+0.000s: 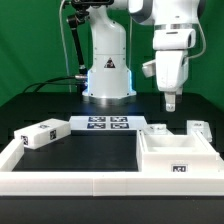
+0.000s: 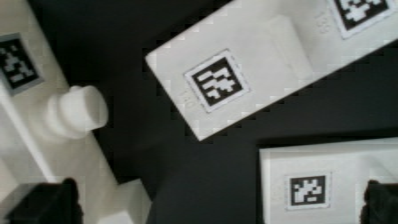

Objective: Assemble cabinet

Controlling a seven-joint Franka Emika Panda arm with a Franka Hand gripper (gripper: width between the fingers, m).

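The cabinet body — a white, open-topped box with a tag on its near face — sits upright at the exterior view's right. A smaller tagged block lies well apart, at the left.

I've got bright, even light in the exterior view, whites almost blown out. Wrist view's soft and blurry.

The black tabletop is edged by a low white border rail along its near side and the exterior view's left. The marker board lies flat at mid-table. A tagged block lies to its left. The open cabinet body sits near right, with two small blocks just beyond it. The arm's base stands at the far side.
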